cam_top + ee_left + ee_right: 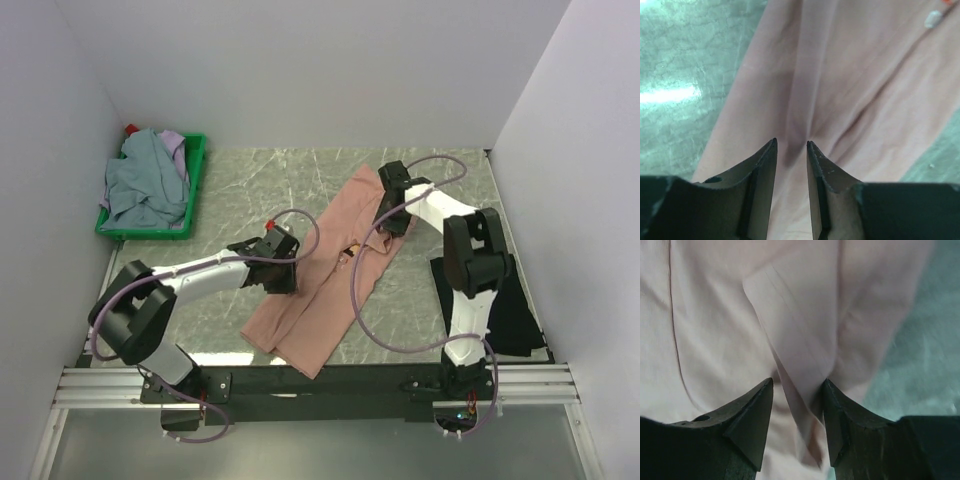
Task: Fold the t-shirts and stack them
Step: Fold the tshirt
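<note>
left gripper [791, 142], jaws apart and empty, hovers over the left edge of the salmon-pink t-shirt [305, 325], which lies mid-table with its long axis running near-left to far-right. right gripper [797, 381] straddles a raised fold at the far-right end; whether it pinches, i cannot tell. the cloth is soft, matte and creased; the marbled table [260, 180] is glossy

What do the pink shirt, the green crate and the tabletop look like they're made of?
Pink t-shirt: soft matte cloth, probably cotton; it creases and folds.
Green crate: likely moulded plastic, with a smooth rigid rim.
Tabletop: veined like marble, glossy with light reflections; maybe laminate.
</note>
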`<state>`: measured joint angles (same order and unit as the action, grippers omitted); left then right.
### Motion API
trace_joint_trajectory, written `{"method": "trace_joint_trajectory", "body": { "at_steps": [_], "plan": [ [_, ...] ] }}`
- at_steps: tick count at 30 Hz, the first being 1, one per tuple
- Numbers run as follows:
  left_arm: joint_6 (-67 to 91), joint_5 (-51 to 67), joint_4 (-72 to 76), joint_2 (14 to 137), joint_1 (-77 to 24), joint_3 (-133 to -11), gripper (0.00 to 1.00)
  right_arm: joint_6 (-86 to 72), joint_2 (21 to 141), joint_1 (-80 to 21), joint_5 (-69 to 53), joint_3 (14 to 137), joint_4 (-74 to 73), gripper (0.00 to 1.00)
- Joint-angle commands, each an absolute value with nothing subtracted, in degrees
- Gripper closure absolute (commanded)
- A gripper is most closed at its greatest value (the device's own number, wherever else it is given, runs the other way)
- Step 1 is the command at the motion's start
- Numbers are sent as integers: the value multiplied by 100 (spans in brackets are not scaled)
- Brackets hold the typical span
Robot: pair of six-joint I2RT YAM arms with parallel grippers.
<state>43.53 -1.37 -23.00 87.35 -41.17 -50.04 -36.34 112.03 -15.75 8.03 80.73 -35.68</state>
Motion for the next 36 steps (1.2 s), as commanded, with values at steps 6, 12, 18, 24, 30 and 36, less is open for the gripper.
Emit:
{"method": "trace_joint_trajectory", "body": {
  "at_steps": [6, 12, 18, 24, 30, 36],
  "plan": [
    [4148, -141, -2013, 9492, -4104, -5027, 65, -3340, 12374, -1573, 958, 9552, -3902, 49],
    [4806, 359, -1443, 9423, -4131, -4422, 67, -2998, 13077, -1678, 870, 10808, -4384, 49],
    [5791, 808, -801, 9141, -4412, -3876, 66, -2514, 14000, -1933, 800, 12575, -4895, 49],
    [6258, 1141, -264, 9403, -4781, -4226, 65, -2048, 14493, -2057, 554, 13342, -4651, 43],
    [5968, 888, -799, 9186, -4755, -4693, 58, -1802, 14195, -2056, 422, 13158, -4088, 32],
    [5687, 475, -1484, 8186, -4588, -4764, 45, -1846, 13308, -2022, 448, 13122, -3946, 25]
  ]
}}
